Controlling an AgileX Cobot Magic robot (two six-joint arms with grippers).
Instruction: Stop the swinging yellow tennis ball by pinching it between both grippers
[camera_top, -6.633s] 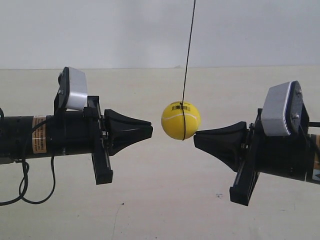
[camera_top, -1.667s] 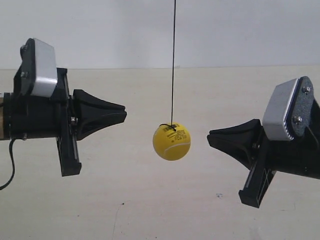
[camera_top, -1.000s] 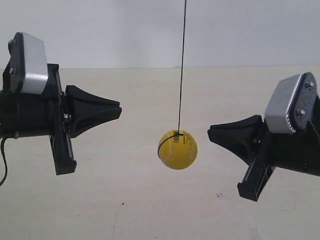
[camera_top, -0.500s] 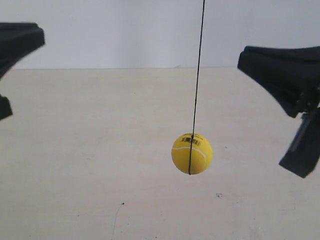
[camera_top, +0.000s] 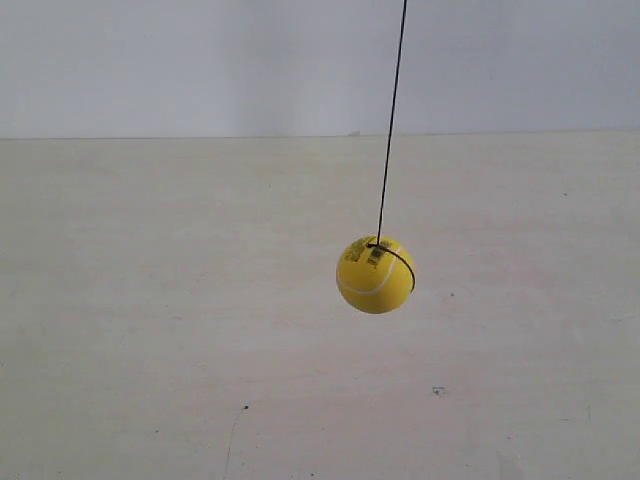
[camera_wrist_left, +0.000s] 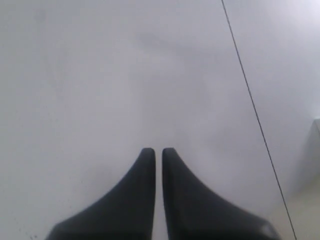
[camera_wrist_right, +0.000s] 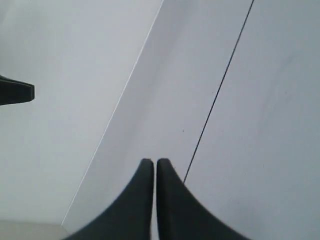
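Yellow tennis ball (camera_top: 375, 274): hangs from a thin string, in the air over the counter, a little right of centre in the exterior view; nothing touches it.
Counter (camera_top: 150, 350): pale beige and matte, filling the lower part of the exterior view up to the wall.
Wall (camera_top: 200, 60): plain pale grey, meeting the counter in a straight horizontal line behind the ball.
Left end effector (camera_wrist_left: 154, 150): two black tapered jaws drawn together, only a hairline slit between them, tips pointing at the pale wall.
Right end effector (camera_wrist_right: 154, 161): same black wedge jaws, likewise closed to a narrow slit, gripping nothing.
String (camera_top: 390, 120): dark and taut, slanting slightly off vertical from the top of the exterior view down to the ball, where it loops round the fuzz; it also crosses both wrist views as a thin diagonal line.
Black tip (camera_wrist_right: 15, 92): a blunt dark wedge at the edge of the right wrist view; what it belongs to cannot be told.
Seam (camera_top: 365, 290): white curve across the ball's lower face.
Label (camera_top: 375, 251): small black print near the top of the ball, too small to read.
Speck (camera_top: 437, 391): tiny dark mark on the counter below the ball.
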